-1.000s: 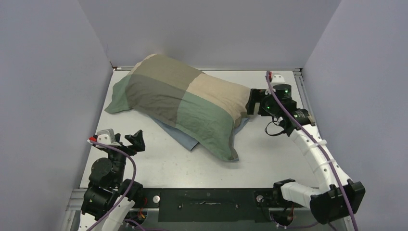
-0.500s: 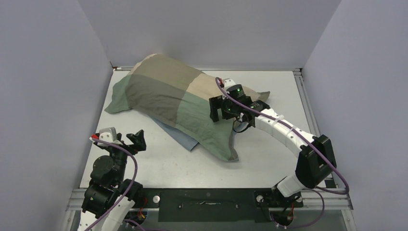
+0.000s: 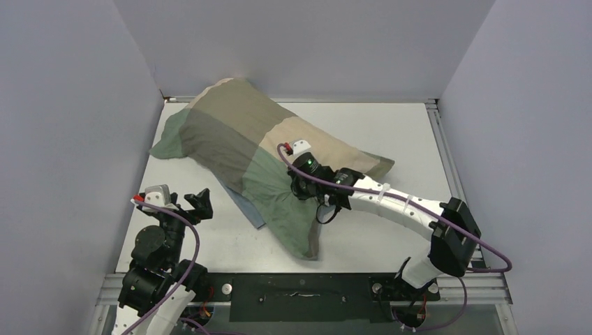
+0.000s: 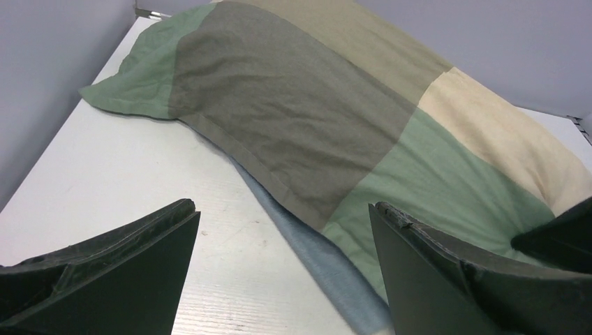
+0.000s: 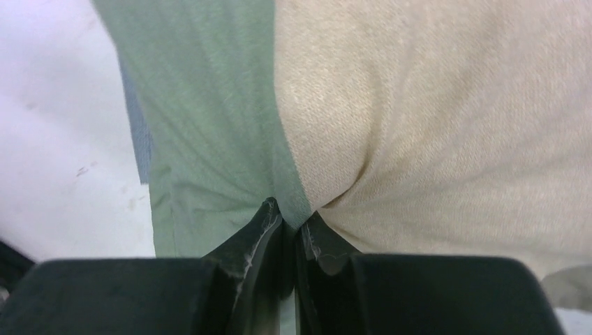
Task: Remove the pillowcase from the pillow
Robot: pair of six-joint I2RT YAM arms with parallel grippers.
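The pillowcase (image 3: 230, 132) lies diagonally across the table with its olive, green and beige blocks up; a strip of its blue-grey face (image 3: 244, 207) shows at the near edge. It bulges, and the pillow itself is hidden inside. My right gripper (image 3: 297, 187) is on the case's middle, shut on a pinch of cloth where green meets beige (image 5: 290, 222). In the right wrist view the pillowcase (image 5: 419, 105) puckers toward the fingertips. My left gripper (image 3: 184, 204) hangs open near the left front, apart from the pillowcase (image 4: 293, 105). Nothing sits between its fingers (image 4: 283, 208).
The white table (image 3: 398, 122) is boxed in by grey walls at the left, back and right. The case's far corner lies close to the back-left wall. A black rail (image 3: 300, 293) runs along the front between the arm bases.
My right arm swung from the pillow's right end to its middle and shut on the cloth. The case's near end slid left and forward. The left arm stayed put.
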